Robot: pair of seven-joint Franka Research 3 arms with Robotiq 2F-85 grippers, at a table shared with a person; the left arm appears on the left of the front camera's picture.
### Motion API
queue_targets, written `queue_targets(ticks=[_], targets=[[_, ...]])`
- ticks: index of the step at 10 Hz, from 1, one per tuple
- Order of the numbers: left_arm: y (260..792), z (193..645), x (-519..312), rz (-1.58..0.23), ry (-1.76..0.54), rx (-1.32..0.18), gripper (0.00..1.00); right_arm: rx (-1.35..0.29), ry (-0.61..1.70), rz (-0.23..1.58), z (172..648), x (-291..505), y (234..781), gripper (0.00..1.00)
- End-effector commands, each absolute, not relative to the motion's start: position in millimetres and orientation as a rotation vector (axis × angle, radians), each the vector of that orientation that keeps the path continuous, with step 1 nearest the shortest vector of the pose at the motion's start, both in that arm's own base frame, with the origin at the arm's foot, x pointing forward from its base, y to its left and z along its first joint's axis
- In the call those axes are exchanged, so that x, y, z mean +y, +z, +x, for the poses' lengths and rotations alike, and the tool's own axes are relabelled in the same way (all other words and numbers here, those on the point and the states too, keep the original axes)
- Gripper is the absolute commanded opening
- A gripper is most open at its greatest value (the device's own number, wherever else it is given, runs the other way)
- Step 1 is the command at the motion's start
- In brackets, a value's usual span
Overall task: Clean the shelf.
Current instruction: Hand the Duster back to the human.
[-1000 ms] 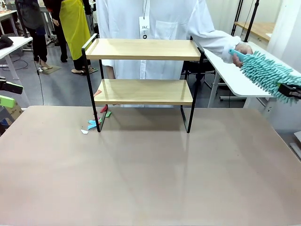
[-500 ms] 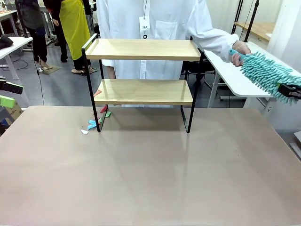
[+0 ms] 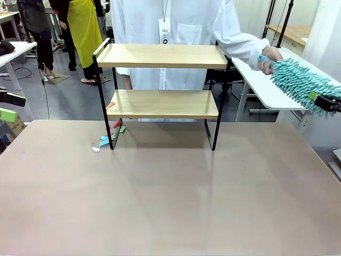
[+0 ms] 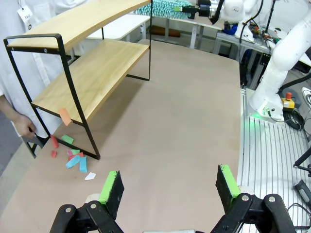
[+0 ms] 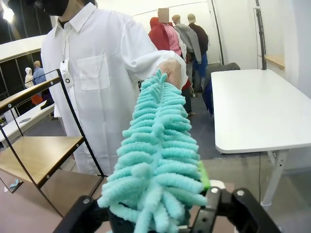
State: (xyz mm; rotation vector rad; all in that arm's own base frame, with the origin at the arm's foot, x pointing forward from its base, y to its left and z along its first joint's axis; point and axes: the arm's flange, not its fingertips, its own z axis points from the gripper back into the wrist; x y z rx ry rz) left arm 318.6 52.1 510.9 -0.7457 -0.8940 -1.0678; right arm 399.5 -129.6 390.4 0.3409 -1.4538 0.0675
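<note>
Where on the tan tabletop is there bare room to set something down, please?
The tabletop is bare in front of the shelf and to its right. It is crowded only at the shelf's front-left leg, where paper scraps lie.

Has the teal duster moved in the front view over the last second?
Yes. The teal duster has shifted slightly up and left, judged against the white table; the person's hand holds its handle.

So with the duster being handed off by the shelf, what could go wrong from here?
1. The right gripper stands open around the duster, so only the person's hand holds it; if that hand lets go, it may drop.
2. Paper scraps lie by the shelf leg and may get missed.
</note>
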Motion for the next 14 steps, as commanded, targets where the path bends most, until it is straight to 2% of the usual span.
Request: queue_targets(ticks=[1, 5, 8, 11, 12, 14], targets=[[511.6, 320.3, 51.5, -0.760, -1.075, -0.927, 1.00, -1.472, 0.015, 0.380, 398.8, -136.0, 407.8, 1.00], [511.6, 320.3, 51.5, -0.760, -1.075, -0.927, 1.00, -1.659, -0.064, 0.577, 371.5, -169.4, 522.3, 1.00], [511.6, 320.3, 51.5, -0.760, -1.075, -0.927, 1.00, -1.802, -0.290, 0.745, 341.5, -226.4, 586.1, 1.00], [511.6, 320.3, 51.5, -0.760, -1.075, -0.927, 1.00, -1.834, -0.366, 0.822, 332.9, -260.5, 588.7, 1.00], [511.6, 320.3, 51.5, -0.760, -1.075, -0.927, 1.00, -1.828, -0.337, 0.744, 324.1, -248.6, 599.0, 1.00], [511.6, 320.3, 51.5, -0.760, -1.075, -0.927, 1.00, -1.828, -0.337, 0.744, 324.1, -248.6, 599.0, 1.00]])
